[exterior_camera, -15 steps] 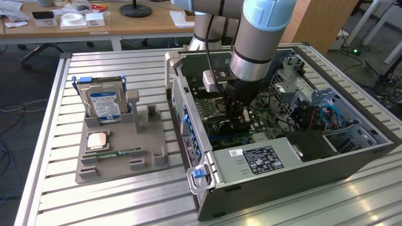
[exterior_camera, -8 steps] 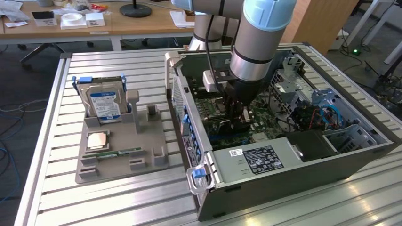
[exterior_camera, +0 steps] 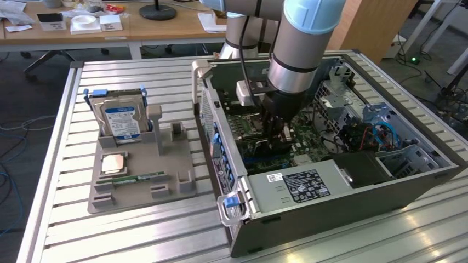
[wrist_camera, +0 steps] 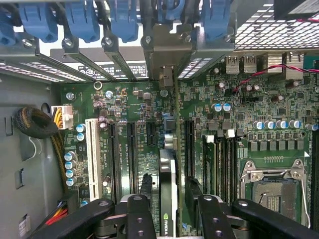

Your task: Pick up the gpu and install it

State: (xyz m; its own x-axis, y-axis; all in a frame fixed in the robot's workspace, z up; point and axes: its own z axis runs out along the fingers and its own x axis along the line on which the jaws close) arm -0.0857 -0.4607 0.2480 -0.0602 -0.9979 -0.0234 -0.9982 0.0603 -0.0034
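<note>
GPU (wrist_camera: 168, 219) stands on edge on the motherboard (wrist_camera: 129, 109), straight between the fingers (wrist_camera: 145, 185) of the end effector (wrist_camera: 168, 182), its metal bracket (wrist_camera: 164, 55) just beyond them at the rear slots. The end effector reaches down inside the open computer case (exterior_camera: 329, 203), fingers apart with a slim gap to the card on each side. A hard drive (exterior_camera: 120, 120) sits well apart on the surface (exterior_camera: 131, 230).

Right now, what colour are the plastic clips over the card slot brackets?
The clips are blue; the wrist view shows them best.
</note>
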